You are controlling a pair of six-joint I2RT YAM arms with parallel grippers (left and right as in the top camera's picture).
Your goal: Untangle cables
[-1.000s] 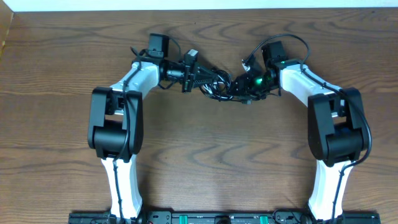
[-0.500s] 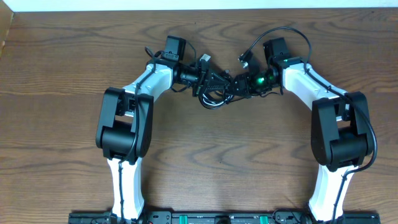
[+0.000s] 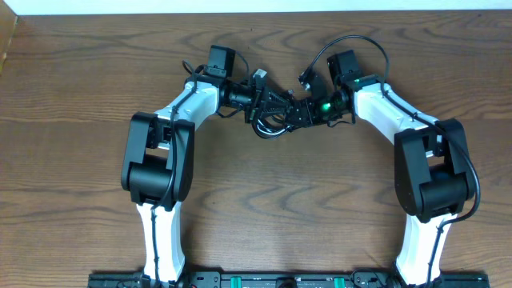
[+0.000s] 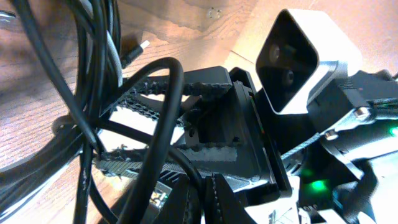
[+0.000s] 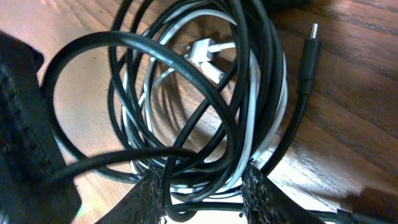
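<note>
The cables (image 3: 272, 122) form one tangled bundle on the wooden table, between my two grippers at the far middle. My left gripper (image 3: 278, 102) reaches in from the left; in its wrist view the left gripper (image 4: 204, 199) is shut on a black cable strand (image 4: 163, 124). My right gripper (image 3: 294, 112) comes in from the right. In its wrist view the right gripper (image 5: 204, 193) has its jaws set around several black loops and a white cable (image 5: 264, 124), with strands touching both pads. A white plug (image 5: 202, 50) and a black plug (image 5: 308, 62) lie loose.
The right arm's own thick black wire (image 3: 352, 42) arches above its wrist. The right wrist camera housing (image 4: 298, 62) sits close in front of the left gripper. Bare wooden table (image 3: 256, 208) lies in front of the bundle; a white wall strip (image 3: 256, 5) runs along the far edge.
The left gripper has moved right with its strand, closing up on the right gripper. The bundle is bunched tighter between them. The right gripper's jaws have narrowed slightly.
</note>
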